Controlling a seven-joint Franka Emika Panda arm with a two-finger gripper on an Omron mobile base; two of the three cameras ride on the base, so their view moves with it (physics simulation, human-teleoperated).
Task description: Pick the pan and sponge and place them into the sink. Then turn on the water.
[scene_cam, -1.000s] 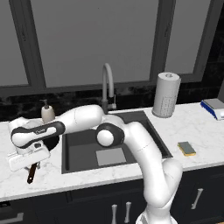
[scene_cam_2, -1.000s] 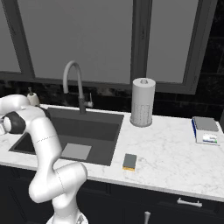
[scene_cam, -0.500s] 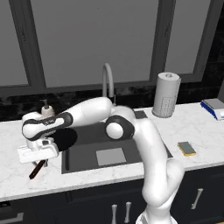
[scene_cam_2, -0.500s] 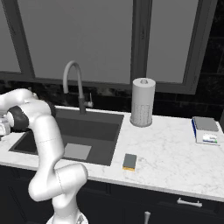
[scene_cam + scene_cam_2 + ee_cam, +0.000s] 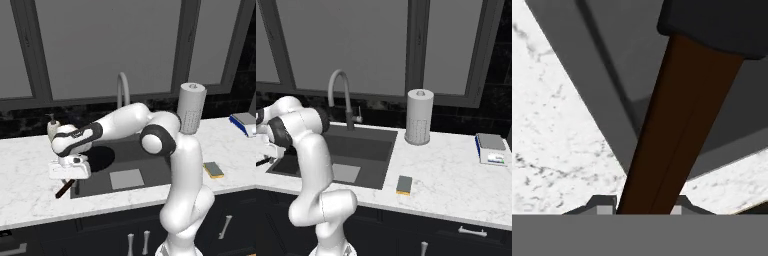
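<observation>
Pinched on the handle (image 5: 677,125) of the pan (image 5: 100,157), the gripper (image 5: 69,172) hangs at the sink's (image 5: 150,172) left edge; in the hand view the reddish-brown shaft runs up from between the two fingertips to the black pan body. From the left base view the pan's dark disc sits over the left part of the basin, while the handle's free end pokes out toward the near left, above the marble counter (image 5: 25,190).

By my reading, the step in hand is carrying the pan into the sink. Next it needs to go right and down until pan and handle both clear the rim, and only then be let go.

The left rim lies right under the handle, so lowering too early could catch it there. The basin is wide and bare, with room to spare. The faucet (image 5: 338,95) arches over the far rim. The sponge (image 5: 404,184) waits on the counter just right of the sink, near the front edge.
</observation>
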